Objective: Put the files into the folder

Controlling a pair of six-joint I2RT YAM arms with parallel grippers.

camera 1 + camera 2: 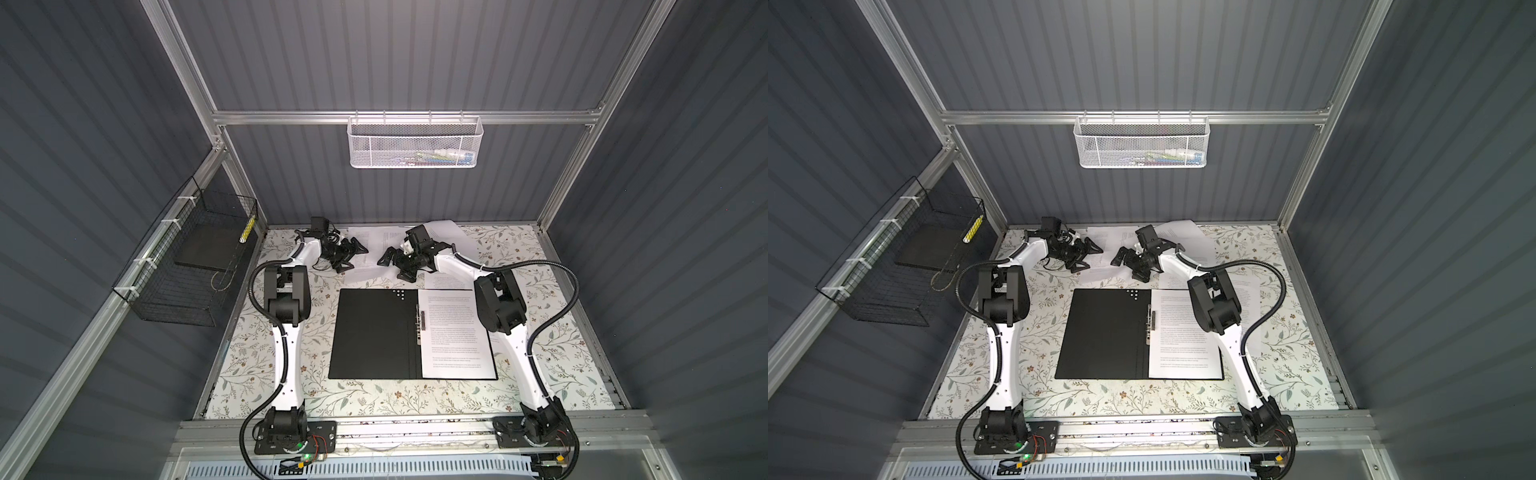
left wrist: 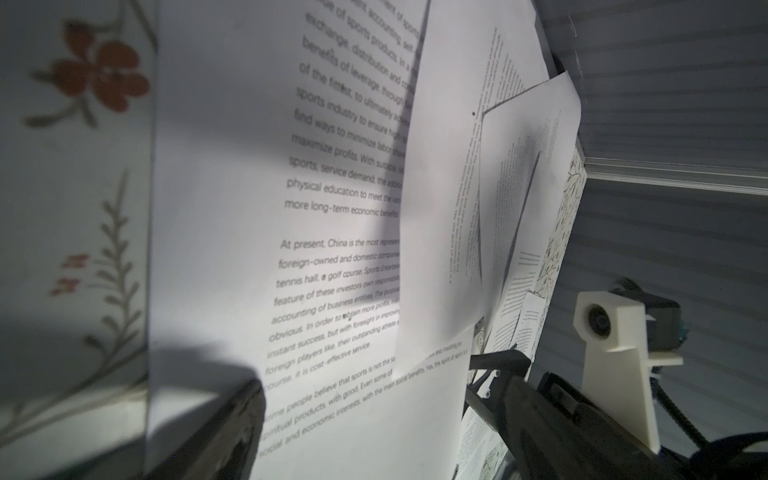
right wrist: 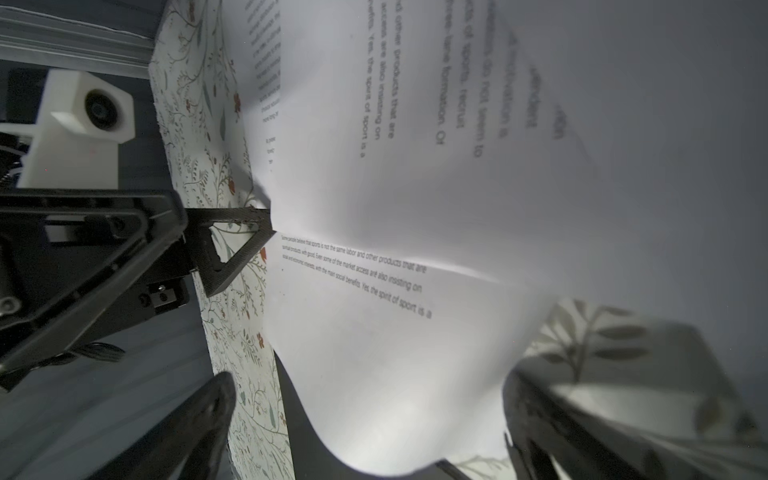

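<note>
Right fingers [image 1: 391, 268] spread fully wide, nothing clamped; a buckled sheet of the files [image 3: 415, 332] rises between them. Left fingers [image 1: 352, 257] also apart, released; in the right wrist view one tip touches that sheet's edge. Both sets sit at the far side of the counter [image 1: 374, 401], facing each other, near but apart.

Counter has a floral-print cover, inside a booth of grey ribbed walls [image 1: 415, 62] on an aluminium frame [image 1: 374, 116]. Black wire basket [image 1: 183, 274] on the left wall, white mesh basket [image 1: 415, 143] on the back rail.

Folder [image 1: 374, 332] lies open mid-counter, black inside up, metal clip [image 1: 421, 318] at the spine; one printed sheet lies on its right half. Other files overlap loosely along the back edge, some under the right arm. Bare counter left of the folder and along the front edge.
</note>
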